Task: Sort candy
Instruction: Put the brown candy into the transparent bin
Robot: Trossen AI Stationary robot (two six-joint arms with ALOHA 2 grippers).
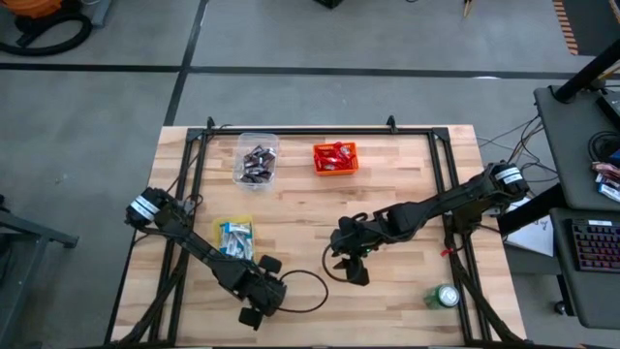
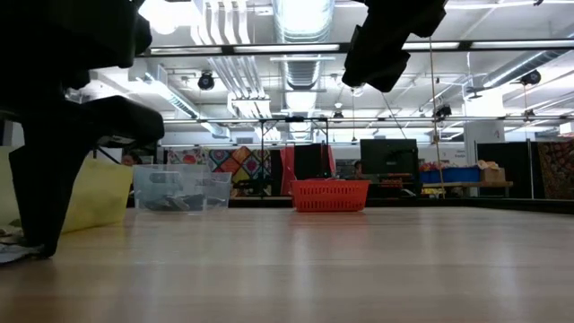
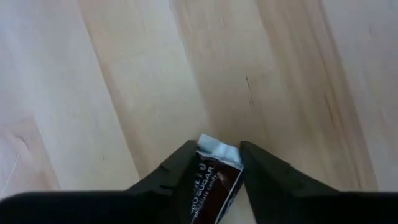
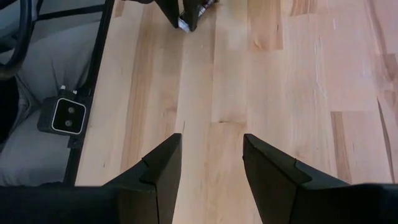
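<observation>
My left gripper (image 1: 254,312) is near the table's near edge and is closing on a dark brown candy bar with a silver end (image 3: 213,179). In the low view it (image 2: 31,242) reaches down to the tabletop. My right gripper (image 4: 211,163) is open and holds nothing. It hovers over bare wood near the table's middle (image 1: 351,269) and shows high up in the low view (image 2: 393,45). The clear bin (image 1: 257,160) holds dark candies, the orange bin (image 1: 335,157) red ones, and the yellow bin (image 1: 234,238) blue-and-white ones. My left gripper is closing on the dark brown bar with its two fingers (image 3: 180,171), which come at it from above and point down. The bar lies flat on the table, and its silver crimped end (image 3: 214,148) sticks out past the fingertips. In the low view that end is right at the tabletop.
A green can (image 1: 446,296) stands near the table's near right corner. A black cable (image 1: 305,291) loops on the wood beside the left gripper. A black frame rail (image 1: 320,129) runs along the far edge. Bare wood (image 1: 407,155) lies to the right of the orange bin.
</observation>
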